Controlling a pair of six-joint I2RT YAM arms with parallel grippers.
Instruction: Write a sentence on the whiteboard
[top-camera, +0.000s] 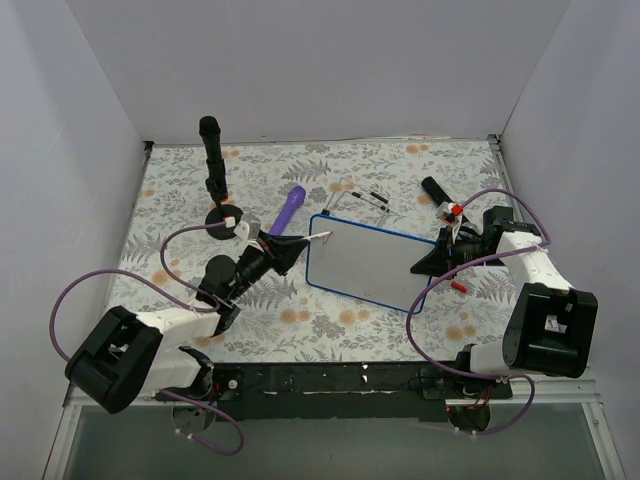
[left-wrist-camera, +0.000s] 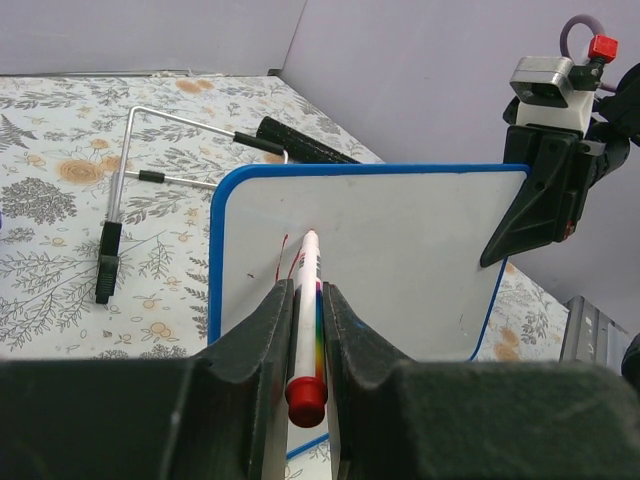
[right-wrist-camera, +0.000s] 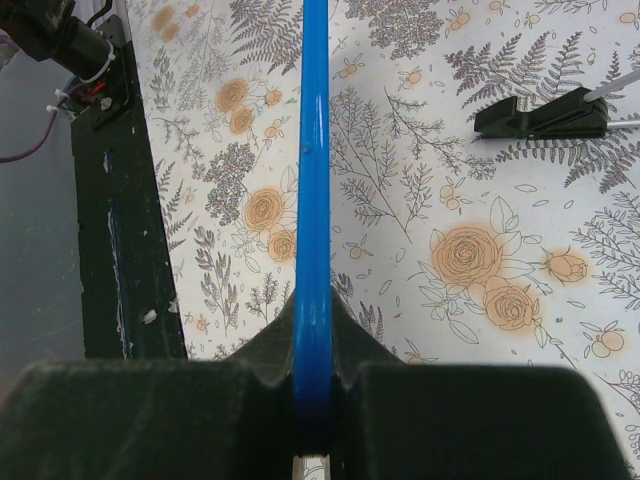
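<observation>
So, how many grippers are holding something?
2. The left gripper, at the whiteboard's left side, is shut on a marker with its tip at the whiteboard. The right gripper, at the right side, is shut on the whiteboard's blue rim.

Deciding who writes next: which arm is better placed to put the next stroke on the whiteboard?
Left. The left fingers pinch the marker, tip at the whiteboard beside the red marks. The right fingers are shut on the board's blue rim, steadying it.
</observation>
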